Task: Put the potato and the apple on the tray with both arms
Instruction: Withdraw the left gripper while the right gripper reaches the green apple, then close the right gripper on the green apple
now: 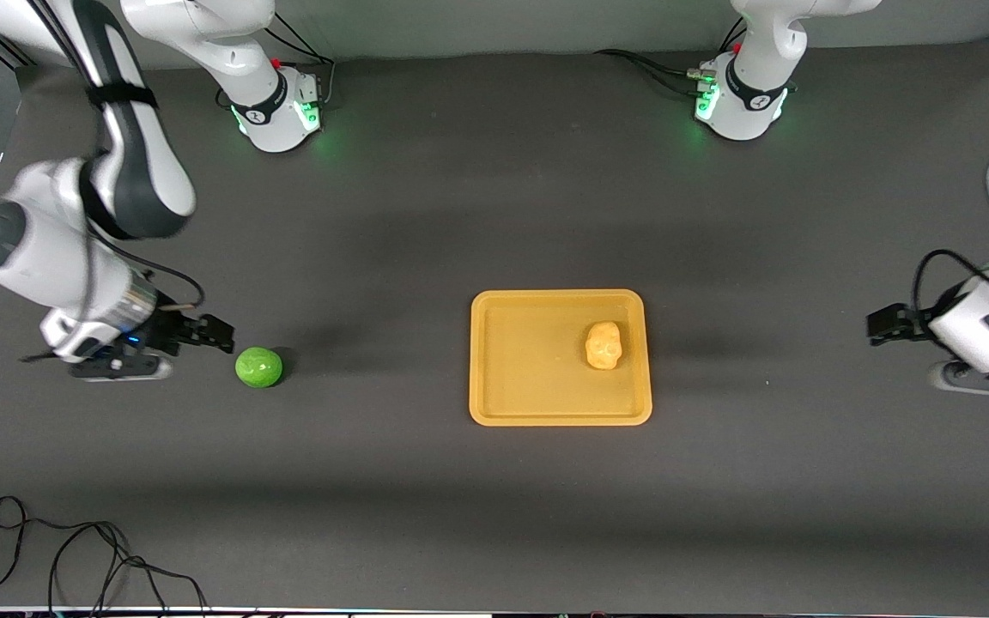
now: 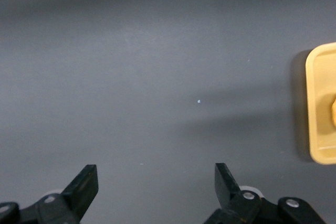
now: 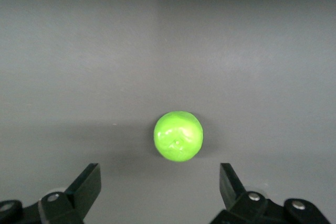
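The pale yellow-tan potato (image 1: pixel 603 345) lies on the orange-yellow tray (image 1: pixel 529 369), toward the left arm's end of it. The glossy green apple (image 1: pixel 258 366) sits on the dark table toward the right arm's end, well apart from the tray. My right gripper (image 1: pixel 218 335) is still high above the table near the apple, open and holding nothing. In the right wrist view the apple (image 3: pixel 178 136) lies just ahead of the open right gripper (image 3: pixel 159 182). My left gripper (image 1: pixel 874 326) is open and empty over bare table, off the tray's end. The left wrist view shows the left gripper (image 2: pixel 156 182) and the tray's edge (image 2: pixel 321 129).
A loose black cable (image 1: pixel 74 558) lies on the table near the front camera, at the right arm's end. The two arm bases (image 1: pixel 276 107) (image 1: pixel 739 99) stand along the edge farthest from that camera. Dark matte table surrounds the tray.
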